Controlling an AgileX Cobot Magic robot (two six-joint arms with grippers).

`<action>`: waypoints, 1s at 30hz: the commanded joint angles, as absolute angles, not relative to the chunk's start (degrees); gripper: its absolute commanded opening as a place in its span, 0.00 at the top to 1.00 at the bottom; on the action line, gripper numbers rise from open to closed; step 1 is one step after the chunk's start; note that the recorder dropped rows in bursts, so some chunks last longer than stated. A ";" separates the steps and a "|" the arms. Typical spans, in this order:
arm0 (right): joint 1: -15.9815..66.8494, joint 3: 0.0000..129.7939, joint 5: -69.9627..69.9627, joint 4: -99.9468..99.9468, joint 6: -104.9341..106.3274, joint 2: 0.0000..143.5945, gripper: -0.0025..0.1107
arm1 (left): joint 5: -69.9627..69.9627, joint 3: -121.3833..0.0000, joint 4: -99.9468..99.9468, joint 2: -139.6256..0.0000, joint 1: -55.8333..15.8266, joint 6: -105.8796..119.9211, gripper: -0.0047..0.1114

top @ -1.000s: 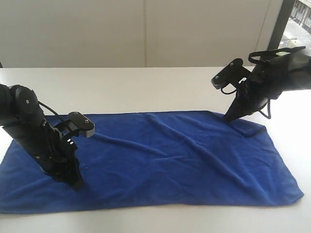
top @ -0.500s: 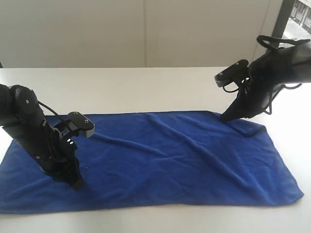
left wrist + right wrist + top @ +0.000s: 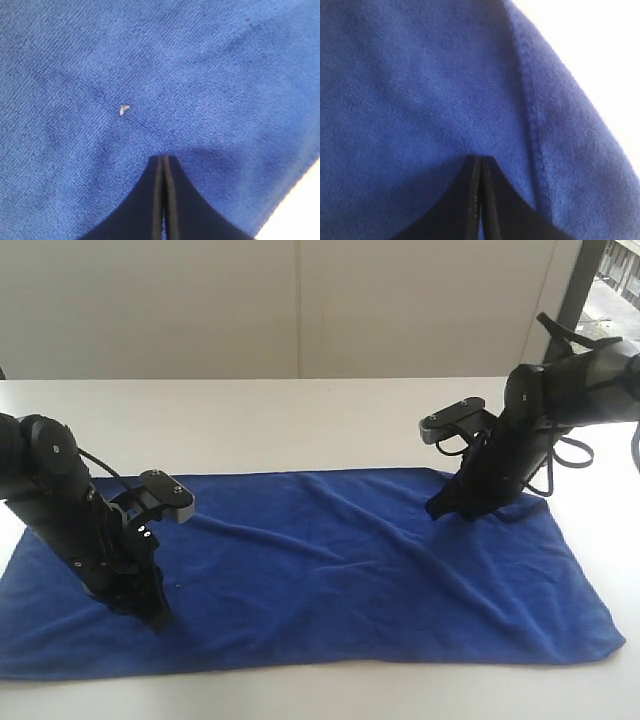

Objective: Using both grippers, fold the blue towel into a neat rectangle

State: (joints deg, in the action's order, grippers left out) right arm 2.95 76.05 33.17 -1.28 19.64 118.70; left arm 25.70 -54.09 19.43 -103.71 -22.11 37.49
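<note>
Towel [image 3: 350, 570] flat on table [image 3: 300, 420]; left fingers [image 3: 157, 617] front-left on it, right fingers [image 3: 438, 510] seemingly back-right.

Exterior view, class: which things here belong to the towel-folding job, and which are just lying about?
Belongs to the job: blue towel, spread out; left gripper, jaws shut, tip on the towel; right gripper, jaws shut, tip near the towel's far edge.
Just there: white table; small pale speck on the towel; plain wall behind.
</note>
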 commanded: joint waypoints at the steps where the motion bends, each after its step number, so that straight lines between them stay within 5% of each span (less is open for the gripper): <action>1: 2.66 76.02 31.98 1.10 18.64 119.42 0.98 | 26.54 -51.93 17.92 -106.93 -22.41 37.06 0.96; 15: 1.12 76.24 31.54 3.69 17.81 113.66 0.98 | 26.65 -51.93 17.92 -106.93 -22.41 37.06 0.96; 23: 1.12 75.96 33.95 7.65 17.36 115.98 0.69 | 26.54 -51.93 17.92 -106.93 -22.41 37.06 0.96; 30: 1.02 75.96 33.11 17.25 7.76 117.59 0.69 | 26.54 -51.93 17.92 -106.93 -22.41 37.06 0.96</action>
